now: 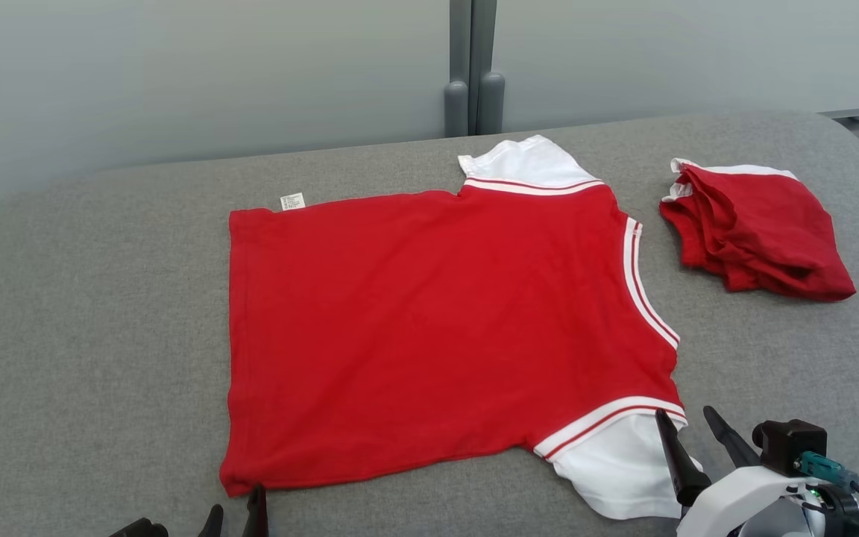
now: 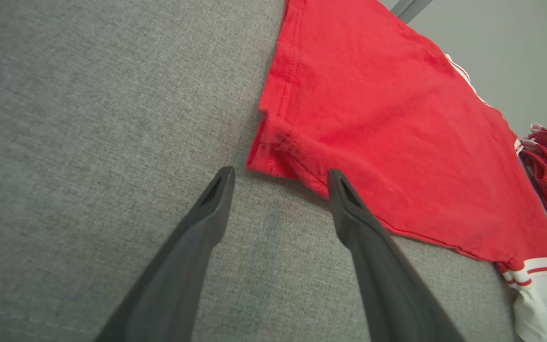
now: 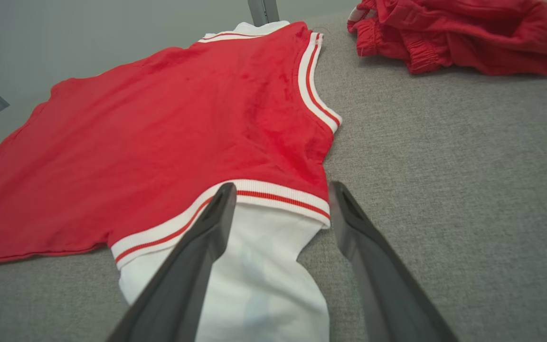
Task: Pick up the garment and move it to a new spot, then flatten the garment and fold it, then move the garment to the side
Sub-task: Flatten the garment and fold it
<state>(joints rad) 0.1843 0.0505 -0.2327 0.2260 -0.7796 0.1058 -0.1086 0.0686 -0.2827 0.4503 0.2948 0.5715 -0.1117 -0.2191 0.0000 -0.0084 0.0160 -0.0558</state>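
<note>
**Hovering at the garment's edge with both grippers wide open and empty**

Holding the left gripper (image 2: 279, 175) spread wide, gripping nothing, with the hem corner of the flat red garment (image 1: 429, 328) lying just ahead, between the fingertips, on the grey table (image 1: 101, 335). Holding the right gripper (image 3: 280, 190) equally wide and empty, straddling the edge of the white sleeve (image 3: 254, 275); not telling whether touching. Cutting off most of the left fingers at the head view's bottom edge. Glimpsing a bunched second red garment (image 1: 757, 231) well beyond the right fingers, folds hiding its shape.
</note>
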